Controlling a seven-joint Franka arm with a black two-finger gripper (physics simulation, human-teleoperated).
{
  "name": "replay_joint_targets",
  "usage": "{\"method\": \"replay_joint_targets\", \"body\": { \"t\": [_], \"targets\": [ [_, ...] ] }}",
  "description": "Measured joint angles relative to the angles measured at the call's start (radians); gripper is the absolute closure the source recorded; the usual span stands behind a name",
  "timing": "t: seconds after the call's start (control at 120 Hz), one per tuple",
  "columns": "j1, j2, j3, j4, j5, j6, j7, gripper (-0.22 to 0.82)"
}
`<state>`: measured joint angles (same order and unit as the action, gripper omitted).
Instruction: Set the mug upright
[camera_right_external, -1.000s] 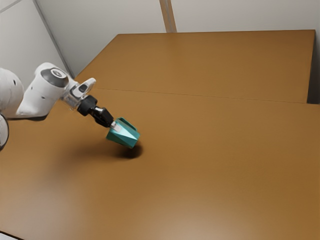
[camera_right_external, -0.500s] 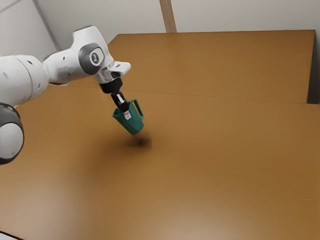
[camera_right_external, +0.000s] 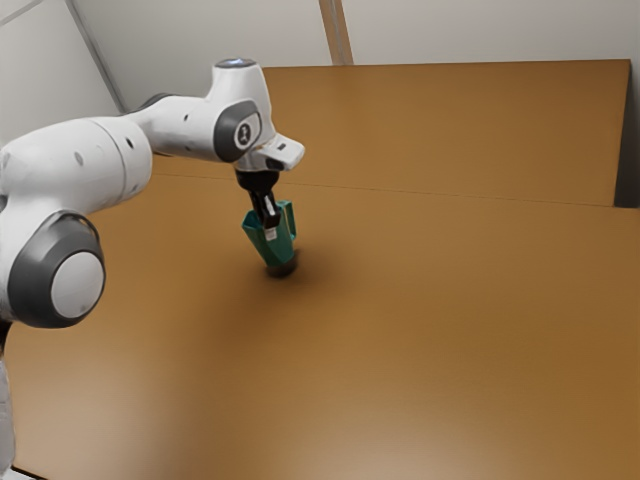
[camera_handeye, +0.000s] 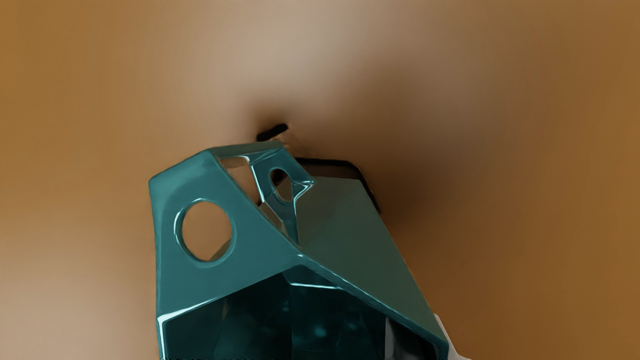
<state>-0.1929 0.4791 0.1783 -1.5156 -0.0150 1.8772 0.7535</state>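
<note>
In the exterior view my gripper (camera_right_external: 270, 231) reaches down to the teal mug (camera_right_external: 281, 250), pinching its side wall. The mug's mouth faces up, with the body leaning somewhat and the handle towards the exterior view's right. Its base is just over or on its dark shadow; whether it touches the table cannot be told. In the wrist view the angular mug (camera_handeye: 350, 220) shows its open mouth and holed handle. There my gripper (camera_handeye: 436, 344) has one finger inside the mouth and the other outside, with the wall between them.
The brown tabletop (camera_right_external: 430, 300) stretches around the mug, with a thin seam line behind it. Pale walls (camera_right_external: 480, 30) stand beyond the table's far edge. The arm comes in from the exterior view's left.
The hand has turned to point more steeply down and shifted to the exterior view's right, carrying the mug. From lying tipped over, the mug has swung mouth-up, and its base is now nearer its shadow.
</note>
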Motion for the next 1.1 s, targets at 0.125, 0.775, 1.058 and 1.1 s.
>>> {"method": "replay_joint_targets", "body": {
  "t": [0.125,0.775,1.058,1.1],
  "targets": [
    [-0.007,0.017,-0.003,0.004,0.018,0.001,-0.008,0.79],
    [-0.008,-0.005,-0.001,-0.003,0.008,0.011,-0.036,0.14],
    [-0.002,-0.158,0.009,-0.051,-0.027,0.007,-0.111,0.04],
    [-0.001,-0.189,0.015,-0.072,-0.026,0.005,-0.13,0.03]
  ]
}}
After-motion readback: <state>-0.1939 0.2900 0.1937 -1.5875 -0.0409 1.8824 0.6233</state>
